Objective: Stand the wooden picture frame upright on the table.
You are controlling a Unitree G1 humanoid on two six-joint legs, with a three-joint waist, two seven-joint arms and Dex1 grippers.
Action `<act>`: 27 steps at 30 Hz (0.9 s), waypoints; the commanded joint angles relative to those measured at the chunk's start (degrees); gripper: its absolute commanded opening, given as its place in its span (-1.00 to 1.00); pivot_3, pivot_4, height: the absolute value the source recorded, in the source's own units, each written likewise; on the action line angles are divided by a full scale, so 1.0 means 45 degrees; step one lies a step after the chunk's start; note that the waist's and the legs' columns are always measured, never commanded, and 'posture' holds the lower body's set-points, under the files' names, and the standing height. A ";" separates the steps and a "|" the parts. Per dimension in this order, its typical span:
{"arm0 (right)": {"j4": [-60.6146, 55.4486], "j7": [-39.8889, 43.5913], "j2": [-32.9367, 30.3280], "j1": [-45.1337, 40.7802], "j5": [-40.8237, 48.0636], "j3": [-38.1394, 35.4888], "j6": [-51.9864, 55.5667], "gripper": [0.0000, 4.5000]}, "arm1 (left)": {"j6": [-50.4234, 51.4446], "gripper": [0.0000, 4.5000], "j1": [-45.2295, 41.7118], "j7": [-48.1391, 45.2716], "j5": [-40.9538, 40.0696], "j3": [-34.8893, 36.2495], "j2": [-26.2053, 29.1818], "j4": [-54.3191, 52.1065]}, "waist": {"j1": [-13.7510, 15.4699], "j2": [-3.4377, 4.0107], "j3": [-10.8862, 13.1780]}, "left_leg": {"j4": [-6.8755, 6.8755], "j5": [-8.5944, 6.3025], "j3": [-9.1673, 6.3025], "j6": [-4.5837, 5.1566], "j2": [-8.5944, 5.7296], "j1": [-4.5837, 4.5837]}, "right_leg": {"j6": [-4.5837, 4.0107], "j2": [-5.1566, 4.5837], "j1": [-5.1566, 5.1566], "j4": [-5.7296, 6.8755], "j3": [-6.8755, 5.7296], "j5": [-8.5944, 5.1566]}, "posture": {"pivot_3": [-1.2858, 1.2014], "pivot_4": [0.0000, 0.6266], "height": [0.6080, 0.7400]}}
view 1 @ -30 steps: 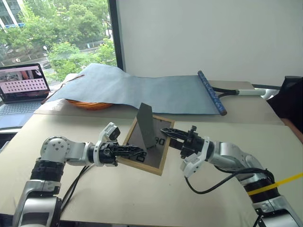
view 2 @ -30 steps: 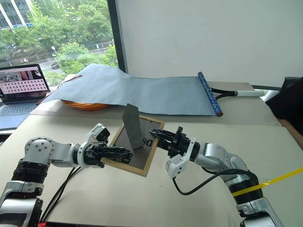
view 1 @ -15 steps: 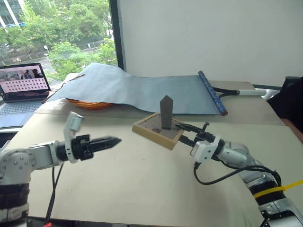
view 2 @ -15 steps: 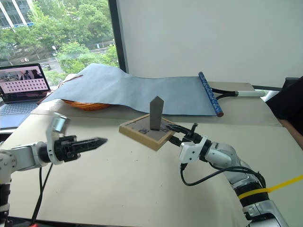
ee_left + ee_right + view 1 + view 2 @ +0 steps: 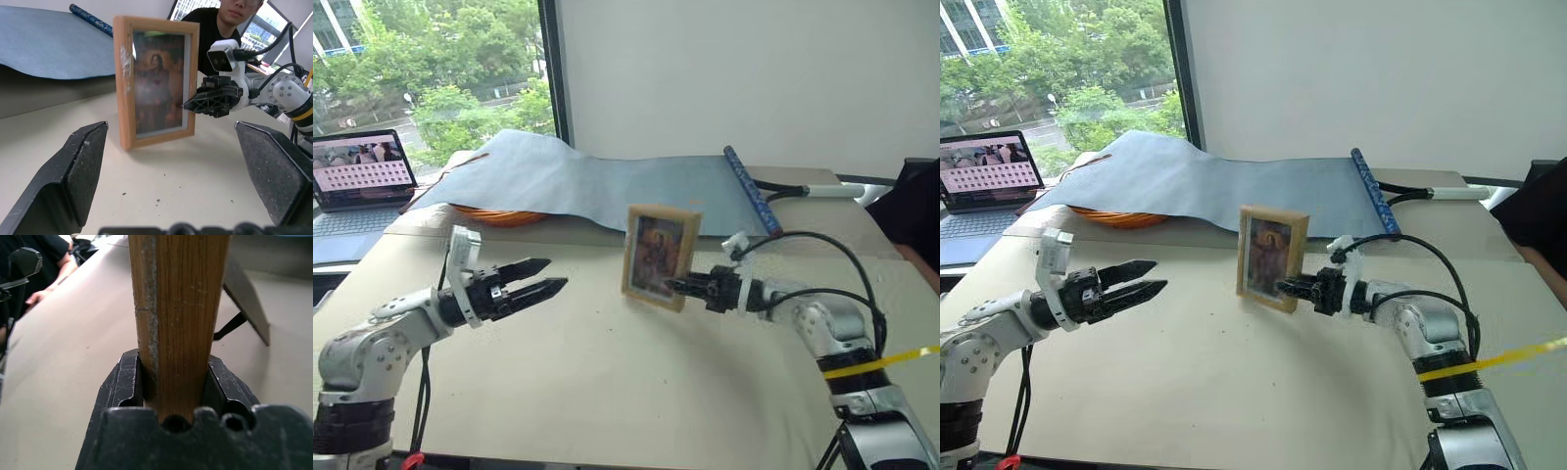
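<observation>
Head views: small rectangular light-wood picture frame with brownish picture stands about upright, face toward the camera, near the middle of the big matte beige desk. Right end effector clamps its lower right side edge. Left end effector is well apart on the left, fingers spread, nothing in them. Wide bare desk in front and between the two arms (plenty of room). Long grey-blue cloth sheet lies behind the frame along the far edge, open laptop at far left.

Left wrist view: frame shows its picture side, bottom edge at the desk surface, contact unclear; right end effector pinches its side. Own black fingers stand wide apart. A person in black sits behind.

Right wrist view: wooden frame edge sits squeezed between both black pads; grey easel leg juts out behind, not seen from the head.
</observation>
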 commanded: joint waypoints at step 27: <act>-0.4241 0.0660 -0.1088 0.4751 -0.1258 -0.2882 -0.0466 0.98 | -0.2670 1.00 0.0295 0.0394 0.3527 -0.1054 -0.0242 0.0232 | 0.0143 0.0005 0.0003 | -0.0008 0.0001 0.0002 0.0001 0.0000 0.0005 | 0.0003 0.0002 0.0006 -0.0011 0.0001 -0.0004 | 0.03 -0.52 -0.02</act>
